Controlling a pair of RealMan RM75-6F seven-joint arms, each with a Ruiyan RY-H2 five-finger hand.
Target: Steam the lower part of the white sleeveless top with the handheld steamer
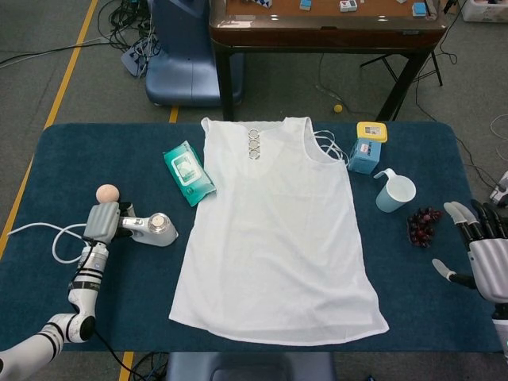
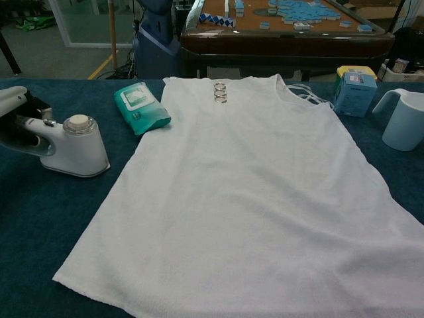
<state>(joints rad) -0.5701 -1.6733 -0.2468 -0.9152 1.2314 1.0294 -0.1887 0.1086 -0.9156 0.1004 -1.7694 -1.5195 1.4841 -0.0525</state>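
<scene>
The white sleeveless top (image 1: 274, 238) lies flat on the blue table, neckline away from me and hem (image 2: 199, 298) toward the front edge. Left of it stands the white handheld steamer (image 1: 156, 230), apart from the fabric; in the chest view the steamer (image 2: 74, 147) sits at the far left. My left hand (image 1: 101, 223) grips its handle from behind, and only part of this hand (image 2: 12, 101) shows in the chest view. My right hand (image 1: 479, 245) hovers at the table's right edge, fingers spread, holding nothing.
A green wipes pack (image 1: 189, 172) lies by the top's left shoulder. A blue box, a yellow pack behind it, a pale blue cup (image 1: 395, 192) and dark grapes (image 1: 424, 225) sit on the right. A peach ball (image 1: 107, 193) and the steamer's white cord (image 1: 57, 240) lie at the left.
</scene>
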